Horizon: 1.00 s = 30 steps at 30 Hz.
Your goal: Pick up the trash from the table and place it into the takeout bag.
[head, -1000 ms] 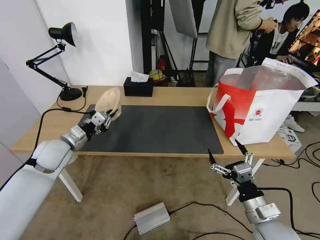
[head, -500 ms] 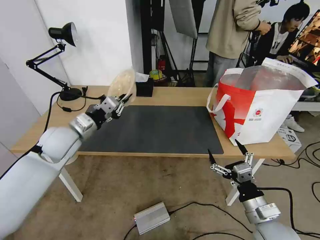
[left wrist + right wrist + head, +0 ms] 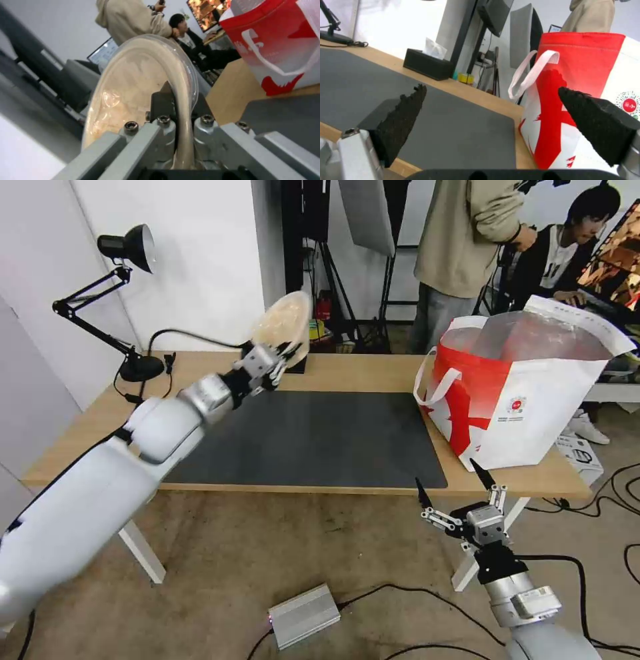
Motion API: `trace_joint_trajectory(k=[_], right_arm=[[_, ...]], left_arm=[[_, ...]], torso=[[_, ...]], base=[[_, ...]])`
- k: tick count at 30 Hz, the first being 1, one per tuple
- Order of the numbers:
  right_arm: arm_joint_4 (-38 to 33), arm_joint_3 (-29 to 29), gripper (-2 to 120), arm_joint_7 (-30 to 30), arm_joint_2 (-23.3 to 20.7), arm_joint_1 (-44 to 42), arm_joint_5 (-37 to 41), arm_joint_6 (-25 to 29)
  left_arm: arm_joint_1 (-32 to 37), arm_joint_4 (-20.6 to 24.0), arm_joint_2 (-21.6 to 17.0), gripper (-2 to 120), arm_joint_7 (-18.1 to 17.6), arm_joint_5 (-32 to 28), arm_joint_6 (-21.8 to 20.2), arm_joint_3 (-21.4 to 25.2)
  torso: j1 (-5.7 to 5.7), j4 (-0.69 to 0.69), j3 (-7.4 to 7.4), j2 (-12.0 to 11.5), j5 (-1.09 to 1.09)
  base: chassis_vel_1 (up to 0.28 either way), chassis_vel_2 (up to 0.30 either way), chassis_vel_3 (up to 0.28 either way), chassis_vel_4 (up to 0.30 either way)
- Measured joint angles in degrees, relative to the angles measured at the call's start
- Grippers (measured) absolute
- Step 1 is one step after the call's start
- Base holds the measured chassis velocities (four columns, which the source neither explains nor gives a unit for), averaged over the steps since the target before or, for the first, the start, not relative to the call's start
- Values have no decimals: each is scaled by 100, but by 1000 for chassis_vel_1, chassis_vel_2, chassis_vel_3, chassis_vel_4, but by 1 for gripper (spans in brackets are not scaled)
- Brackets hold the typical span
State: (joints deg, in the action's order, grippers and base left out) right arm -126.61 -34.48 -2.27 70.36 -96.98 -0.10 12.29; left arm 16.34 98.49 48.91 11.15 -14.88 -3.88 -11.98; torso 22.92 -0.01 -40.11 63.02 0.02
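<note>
Right gripper (image 3: 453,487) parked below the table's (image 3: 373,370) near edge, jaws spread wide, empty. Left gripper (image 3: 277,363) raised over the mat's (image 3: 320,437) far left part, clamped on the rim of the beige bowl (image 3: 283,327), bowl tilted on edge. Bag (image 3: 533,407) upright at the table's right end, mouth open.

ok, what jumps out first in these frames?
The left gripper, raised above the table's back edge, pinches a round beige lidded bowl by its rim, tipped on edge. At the table's right end stands the takeout bag, mouth open, foil lining showing. The right gripper hangs open below the table's front edge.
</note>
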Motion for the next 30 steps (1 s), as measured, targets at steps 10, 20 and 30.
trace_joint_trajectory(k=[10,20,30], right_arm=[[0,0,100,0,0,0,0,0],[0,0,100,0,0,0,0,0],[0,0,100,0,0,0,0,0]], left_arm=[[-1078,-823,753,1,-29,1,-36,-922],[-1812,-1588,1558,1,-39,75,40,-1488],[-2205,-2032,1972,1,-28,151,56,-1799]], torso=[[0,0,0,0,0],[0,0,0,0,-1],[0,1,1,0,-1]], base=[[0,0,0,0],[0,0,0,0],[0,0,0,0]])
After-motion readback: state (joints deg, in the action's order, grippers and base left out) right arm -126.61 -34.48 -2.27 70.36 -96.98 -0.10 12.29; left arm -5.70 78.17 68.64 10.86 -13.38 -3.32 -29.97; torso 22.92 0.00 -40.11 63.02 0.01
